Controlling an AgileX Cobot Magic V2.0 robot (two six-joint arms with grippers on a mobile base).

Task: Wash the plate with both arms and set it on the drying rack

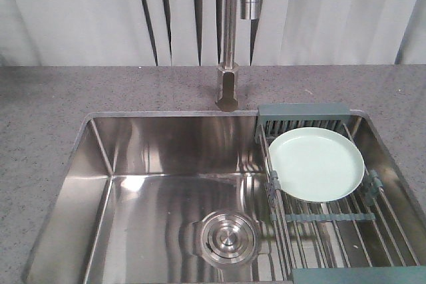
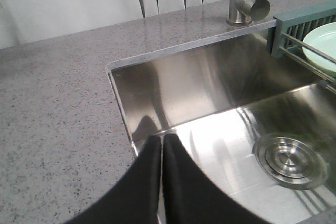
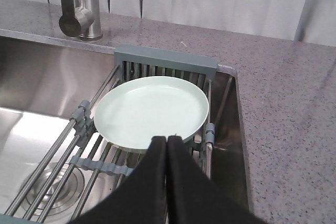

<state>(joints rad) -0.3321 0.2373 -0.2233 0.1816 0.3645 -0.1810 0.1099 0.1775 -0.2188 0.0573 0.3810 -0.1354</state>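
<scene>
The pale mint-green plate [image 1: 317,164] lies flat on the drying rack [image 1: 303,119], which spans the right side of the sink. The right wrist view shows the plate [image 3: 152,109] on the rack's [image 3: 164,60] steel rods, just in front of my right gripper [image 3: 166,139]. That gripper is shut and holds nothing, its tips over the plate's near rim. My left gripper [image 2: 161,137] is shut and empty above the sink's left front corner, far from the plate [image 2: 321,45]. Neither arm appears in the front view.
A steel faucet [image 1: 229,31] rises behind the sink [image 1: 126,164], its spout over the basin. The round drain [image 1: 227,239] sits in the sink floor left of the rack. Speckled grey countertop [image 1: 40,111] surrounds the sink; pale curtains hang behind.
</scene>
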